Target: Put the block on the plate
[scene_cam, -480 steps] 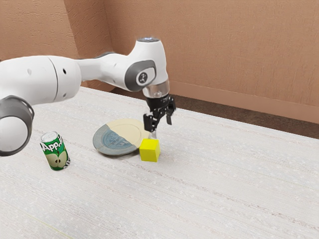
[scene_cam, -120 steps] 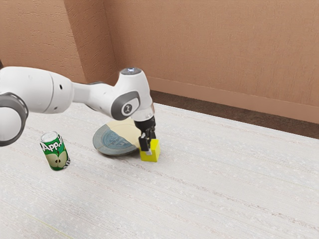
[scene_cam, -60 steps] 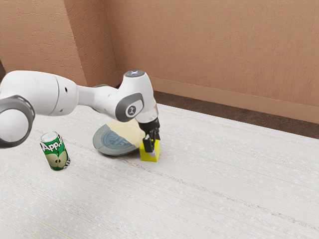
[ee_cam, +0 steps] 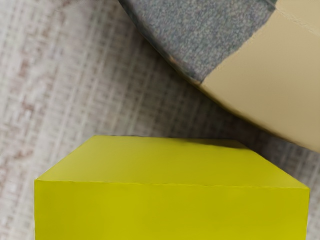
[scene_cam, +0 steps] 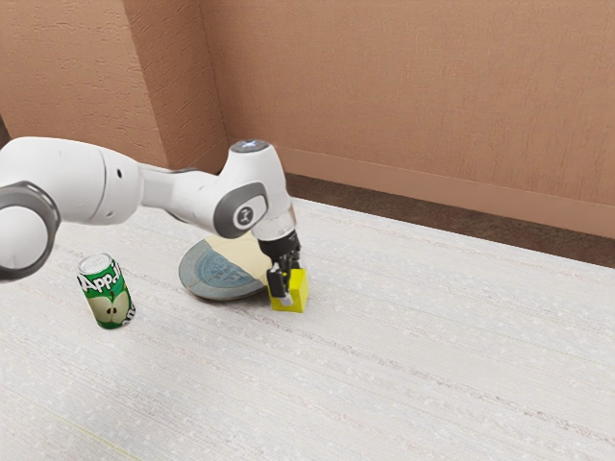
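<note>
In the exterior view my gripper [scene_cam: 287, 284] is down at the yellow block [scene_cam: 297, 291], its fingers apart. One finger covers part of the block's near side; the other is partly hidden behind. The block rests on the table, just off the rim of the round plate [scene_cam: 211, 277], toward the exterior view's right. From the wrist camera, the block [ee_cam: 170, 212] looms large beneath my hand, with the blue-grey and cream plate [ee_cam: 270, 75] beside it.
A green apple-juice can [scene_cam: 110, 294] stands upright on the pale table [scene_cam: 413, 355], on the plate's other side from the block. Behind the table's far edge rises a brown wall [scene_cam: 404, 96].
Over the last few seconds my hand has come down to the block. Since half a second ago it has shifted slightly toward the exterior view's left. Block, plate and can have stayed put.
</note>
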Controlling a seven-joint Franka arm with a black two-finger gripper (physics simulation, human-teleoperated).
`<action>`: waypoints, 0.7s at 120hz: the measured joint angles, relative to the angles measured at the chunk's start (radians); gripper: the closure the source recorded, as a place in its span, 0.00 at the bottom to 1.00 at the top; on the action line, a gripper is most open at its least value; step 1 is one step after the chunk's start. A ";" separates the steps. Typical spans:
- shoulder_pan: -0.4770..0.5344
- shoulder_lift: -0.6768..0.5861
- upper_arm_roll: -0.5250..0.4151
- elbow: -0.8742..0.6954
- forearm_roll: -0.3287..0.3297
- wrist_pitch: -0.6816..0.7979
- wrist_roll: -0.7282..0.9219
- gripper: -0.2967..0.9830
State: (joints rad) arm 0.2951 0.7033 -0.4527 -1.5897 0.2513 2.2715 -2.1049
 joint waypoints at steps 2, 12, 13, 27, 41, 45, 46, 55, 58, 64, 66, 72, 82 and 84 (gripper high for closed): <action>0.001 0.000 0.000 -0.001 0.000 0.000 0.001 0.23; 0.004 0.000 -0.001 -0.002 0.000 0.002 0.004 0.23; 0.004 0.000 -0.001 -0.003 0.000 0.002 0.005 0.23; 0.007 0.004 -0.005 -0.003 0.002 0.003 0.009 0.23; 0.011 0.005 -0.006 -0.007 0.005 0.008 0.012 0.25; 0.011 0.005 -0.006 -0.008 0.005 0.010 0.013 0.26; 0.011 0.005 -0.006 -0.008 0.005 0.010 0.013 0.26; 0.010 0.005 -0.006 -0.009 0.006 0.013 0.015 0.29; 0.010 0.005 -0.006 -0.009 0.006 0.013 0.015 0.30; 0.010 0.005 -0.006 -0.009 0.006 0.015 0.016 0.32; 0.010 0.005 -0.006 -0.009 0.006 0.015 0.017 0.33; 0.010 0.005 -0.006 -0.009 0.006 0.016 0.017 0.34; 0.009 0.005 -0.006 -0.008 0.006 0.017 0.019 0.36; 0.009 0.005 -0.006 -0.008 0.006 0.017 0.019 0.37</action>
State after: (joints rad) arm 0.3042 0.7082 -0.4586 -1.5977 0.2577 2.2886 -2.0861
